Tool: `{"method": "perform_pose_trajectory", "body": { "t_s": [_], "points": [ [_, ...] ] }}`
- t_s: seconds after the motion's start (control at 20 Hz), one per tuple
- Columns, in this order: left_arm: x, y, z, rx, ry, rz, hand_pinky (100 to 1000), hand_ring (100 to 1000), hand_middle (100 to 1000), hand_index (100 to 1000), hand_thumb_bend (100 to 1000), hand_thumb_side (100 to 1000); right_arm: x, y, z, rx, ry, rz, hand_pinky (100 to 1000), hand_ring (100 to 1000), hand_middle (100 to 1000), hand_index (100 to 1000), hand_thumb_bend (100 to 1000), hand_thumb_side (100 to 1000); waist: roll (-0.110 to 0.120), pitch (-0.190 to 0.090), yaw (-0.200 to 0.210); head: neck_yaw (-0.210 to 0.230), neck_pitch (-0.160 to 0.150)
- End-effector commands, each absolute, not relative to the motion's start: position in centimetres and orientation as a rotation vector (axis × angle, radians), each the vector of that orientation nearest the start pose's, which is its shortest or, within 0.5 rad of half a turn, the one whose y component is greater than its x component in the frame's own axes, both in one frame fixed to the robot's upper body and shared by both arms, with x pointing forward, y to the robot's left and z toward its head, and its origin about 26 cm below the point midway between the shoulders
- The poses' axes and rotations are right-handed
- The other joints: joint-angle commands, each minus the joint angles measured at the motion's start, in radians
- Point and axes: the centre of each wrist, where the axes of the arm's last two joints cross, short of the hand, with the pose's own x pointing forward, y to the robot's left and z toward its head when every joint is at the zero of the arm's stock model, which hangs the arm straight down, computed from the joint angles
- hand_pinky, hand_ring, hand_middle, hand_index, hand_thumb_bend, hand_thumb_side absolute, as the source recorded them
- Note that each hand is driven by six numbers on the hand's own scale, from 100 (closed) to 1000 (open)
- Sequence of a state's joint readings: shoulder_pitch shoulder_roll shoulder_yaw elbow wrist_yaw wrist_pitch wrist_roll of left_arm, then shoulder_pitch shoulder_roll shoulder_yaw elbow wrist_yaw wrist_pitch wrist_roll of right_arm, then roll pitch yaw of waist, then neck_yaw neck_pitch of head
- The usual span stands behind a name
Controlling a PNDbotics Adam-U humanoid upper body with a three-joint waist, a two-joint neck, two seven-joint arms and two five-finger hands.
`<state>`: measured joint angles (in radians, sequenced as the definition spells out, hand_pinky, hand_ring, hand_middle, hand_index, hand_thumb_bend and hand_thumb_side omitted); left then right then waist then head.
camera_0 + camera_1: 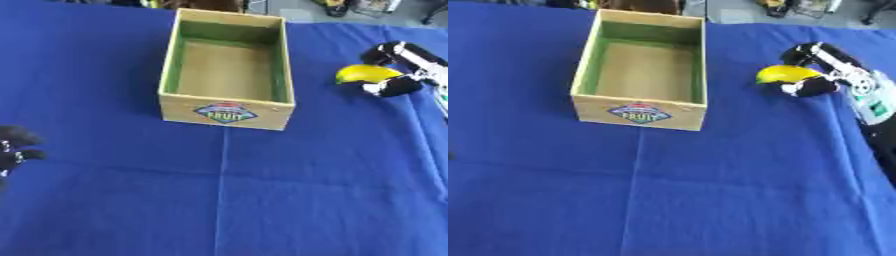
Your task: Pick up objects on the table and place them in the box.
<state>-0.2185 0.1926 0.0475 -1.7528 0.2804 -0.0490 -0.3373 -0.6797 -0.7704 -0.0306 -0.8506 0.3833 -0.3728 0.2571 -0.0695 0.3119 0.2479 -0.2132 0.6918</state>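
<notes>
Box (226, 111) empty, nothing placed yet. R hand (820, 70) curled round yellow fruit (785, 73) on surface (262, 200), beside box. Lift + drop left. L hand (13, 150) idle low-left, fingers: can't tell.

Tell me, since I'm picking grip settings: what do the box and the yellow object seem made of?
The box looks like light unfinished wood, matte, with green-tinted inner walls and a printed label. The yellow object, which the right hand curls round, looks smooth and slightly glossy, perhaps plastic fruit; uncertain.

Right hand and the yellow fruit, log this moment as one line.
right hand: open around yellow fruit | box: empty, left of fruit | left hand: idle, lower left edge
</notes>
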Motion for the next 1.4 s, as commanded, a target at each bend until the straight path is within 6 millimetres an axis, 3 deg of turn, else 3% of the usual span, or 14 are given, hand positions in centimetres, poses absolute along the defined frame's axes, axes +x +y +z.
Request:
{"method": "perform_pose_trajectory", "body": {
  "t_s": [0.05,0.45,1.2,1.4],
  "points": [
    [32.04,27.16,11.84,-0.345,-2.027,-0.344,654,710,620,705,244,1000,39.72,-49.47,18.44,-0.853,-1.528,0.98,769,747,670,766,376,197,0.003,-0.014,0.001,0.004,-0.008],
    [32.04,27.14,11.81,-0.344,-2.026,-0.344,655,710,620,705,243,1000,39.72,-49.45,18.16,-0.892,-1.494,0.992,759,747,670,760,355,197,0.002,-0.011,0.0,0.004,-0.007],
    [32.02,27.14,11.75,-0.343,-2.025,-0.342,655,710,620,705,245,1000,39.64,-49.55,17.94,-0.924,-1.467,0.99,585,517,551,652,281,175,0.003,-0.011,-0.005,0.004,-0.003],
    [32.02,27.12,11.75,-0.344,-2.025,-0.343,656,710,620,705,244,1000,39.63,-49.54,17.92,-0.925,-1.464,0.996,582,514,546,648,276,180,0.004,-0.011,-0.006,0.004,-0.002]
  ]
}}
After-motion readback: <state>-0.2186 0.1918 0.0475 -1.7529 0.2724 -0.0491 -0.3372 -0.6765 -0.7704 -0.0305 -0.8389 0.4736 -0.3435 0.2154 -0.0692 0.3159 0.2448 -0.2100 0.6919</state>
